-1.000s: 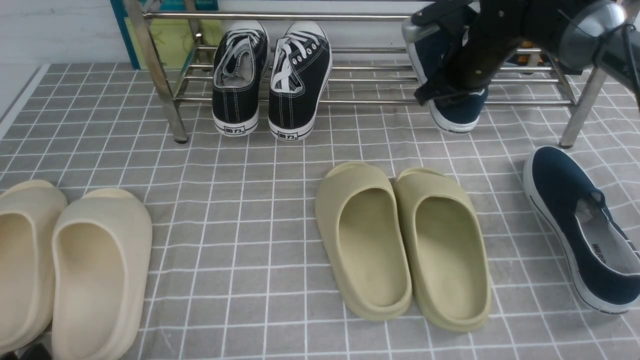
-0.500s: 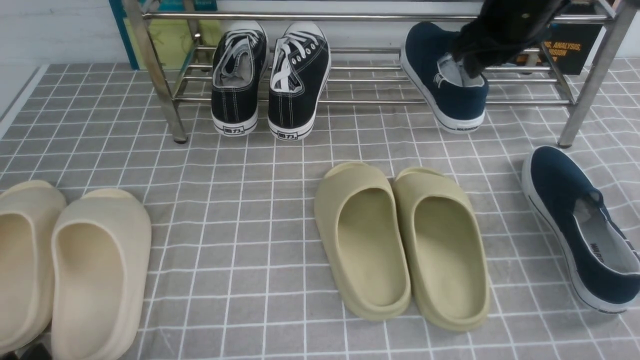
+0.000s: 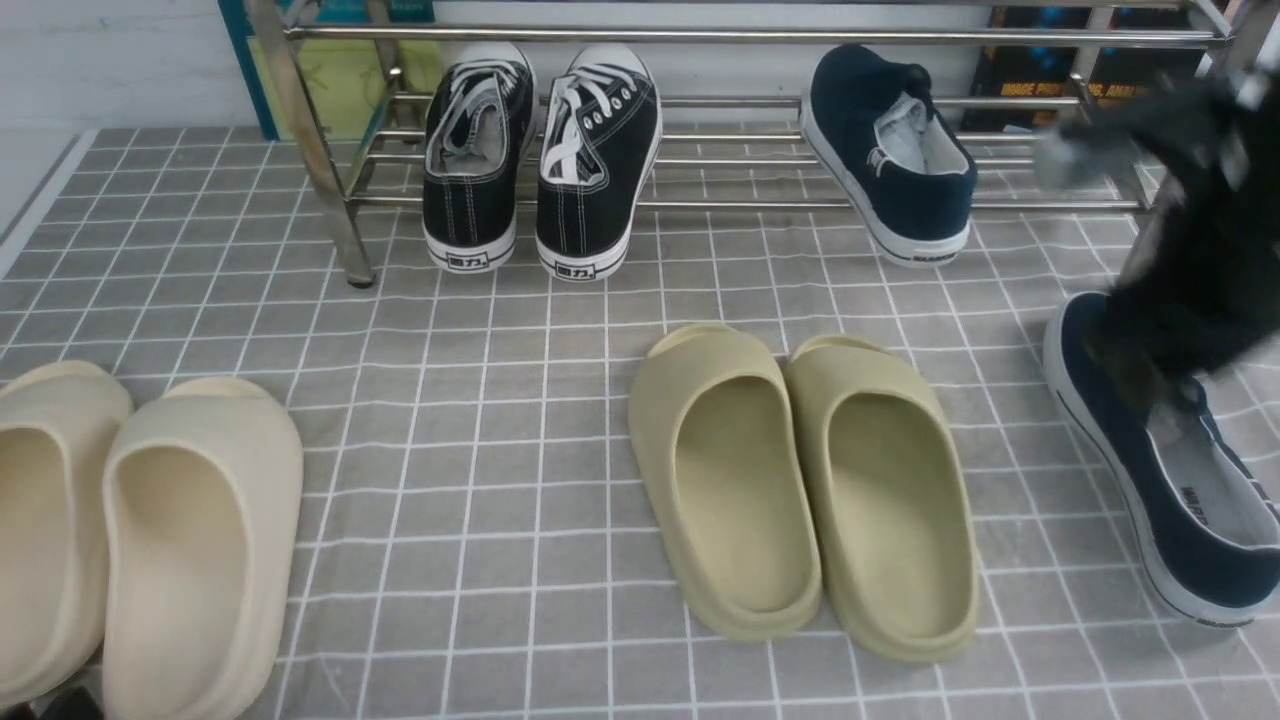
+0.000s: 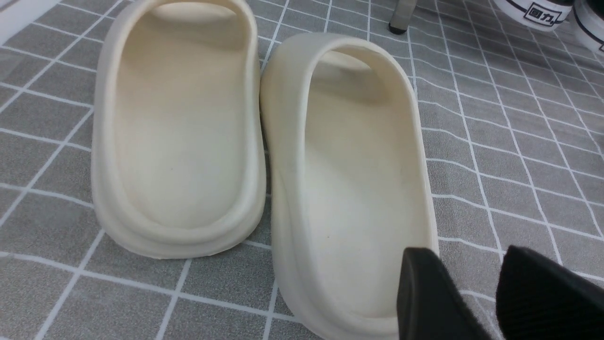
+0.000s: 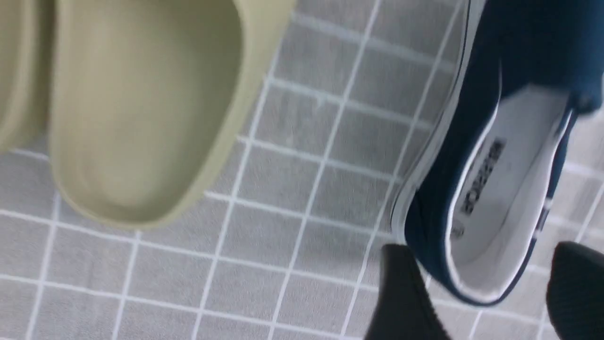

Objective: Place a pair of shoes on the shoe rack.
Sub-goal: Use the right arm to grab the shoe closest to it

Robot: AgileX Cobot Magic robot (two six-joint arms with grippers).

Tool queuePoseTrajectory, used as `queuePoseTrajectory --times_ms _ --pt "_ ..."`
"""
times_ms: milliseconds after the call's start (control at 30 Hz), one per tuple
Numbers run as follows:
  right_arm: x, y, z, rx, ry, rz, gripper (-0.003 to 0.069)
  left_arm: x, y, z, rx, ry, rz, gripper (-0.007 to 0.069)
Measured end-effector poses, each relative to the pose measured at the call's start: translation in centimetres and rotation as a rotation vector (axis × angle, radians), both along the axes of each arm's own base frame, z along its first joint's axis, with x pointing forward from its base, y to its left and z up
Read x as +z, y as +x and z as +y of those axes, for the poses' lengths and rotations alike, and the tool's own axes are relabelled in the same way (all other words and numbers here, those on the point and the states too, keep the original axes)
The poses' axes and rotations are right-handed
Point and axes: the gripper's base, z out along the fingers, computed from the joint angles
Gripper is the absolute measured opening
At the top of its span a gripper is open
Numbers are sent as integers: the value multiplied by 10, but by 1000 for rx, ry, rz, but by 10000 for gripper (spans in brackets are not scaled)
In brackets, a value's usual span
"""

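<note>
One navy-blue slip-on shoe (image 3: 890, 150) rests on the lower bars of the chrome shoe rack (image 3: 700, 35), at its right, heel toward me. The other navy shoe (image 3: 1170, 480) lies on the floor at the far right. My right arm (image 3: 1190, 260) is blurred above its toe. In the right wrist view my right gripper (image 5: 486, 255) is open and empty, and the heel of that shoe (image 5: 490, 179) lies between its fingers. My left gripper (image 4: 472, 255) is open and empty, low beside a cream slipper.
Black lace-up sneakers (image 3: 540, 150) stand on the rack's left part. Olive slippers (image 3: 800, 480) lie mid-floor, just left of the floor shoe. Cream slippers (image 3: 150, 530) lie at the front left, also in the left wrist view (image 4: 255, 141). The floor is grey tiled cloth.
My right gripper let go of the navy shoe on the rack, then swung right and down over the navy shoe on the floor. The placed shoe stays on the rack.
</note>
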Motion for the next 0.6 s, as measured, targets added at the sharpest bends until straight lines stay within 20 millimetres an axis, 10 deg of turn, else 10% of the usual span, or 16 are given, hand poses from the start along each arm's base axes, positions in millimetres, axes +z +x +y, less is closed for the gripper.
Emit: queuePoseTrajectory --times_ms 300,600 --pt "-71 -8 -40 -155 4 30 433 0 0 0 0 0 0 238" --pt "-110 11 -37 -151 20 22 424 0 0 0 0 0 0 238"
